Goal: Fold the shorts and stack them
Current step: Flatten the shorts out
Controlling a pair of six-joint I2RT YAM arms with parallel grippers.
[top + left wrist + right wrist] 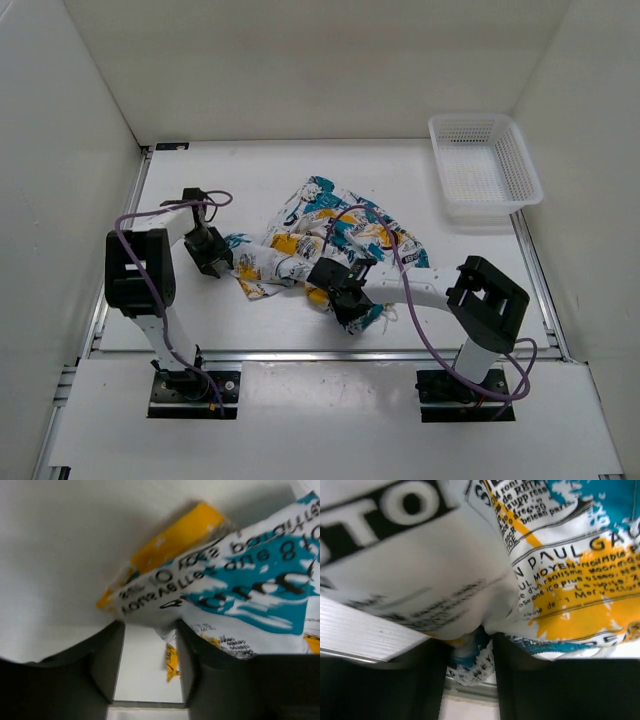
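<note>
The counter [225, 180] is a flat white board, boxed in by plain white walls [300, 60] at the back and on both sides, with metal rails [542, 275] along its edges. A white panel [320, 400] across the bottom of the top view carries the two arm bases.

In the upper right of the frame, a white plastic mesh basket [524, 165] sits on the counter close to the right wall. Through its open top only its own mesh floor shows. It stands well apart from the cloth.

The shorts [325, 225] lie crumpled in the middle of the counter, stretched in a loose band from left of centre to right of centre, showing teal, yellow-orange and black print.

The left hand [213, 262] sits at the left end of the cloth. Its wrist view shows the fingers [107, 660] apart, with bare counter in the gap and the printed edge lying across the tips.

The right hand [352, 303] is at the lower edge of the cloth, just right of centre. Its wrist view shows it clamped on a bunched fold of the shorts, with a teal, lacy scrap squeezed between the fingers [520, 680].
</note>
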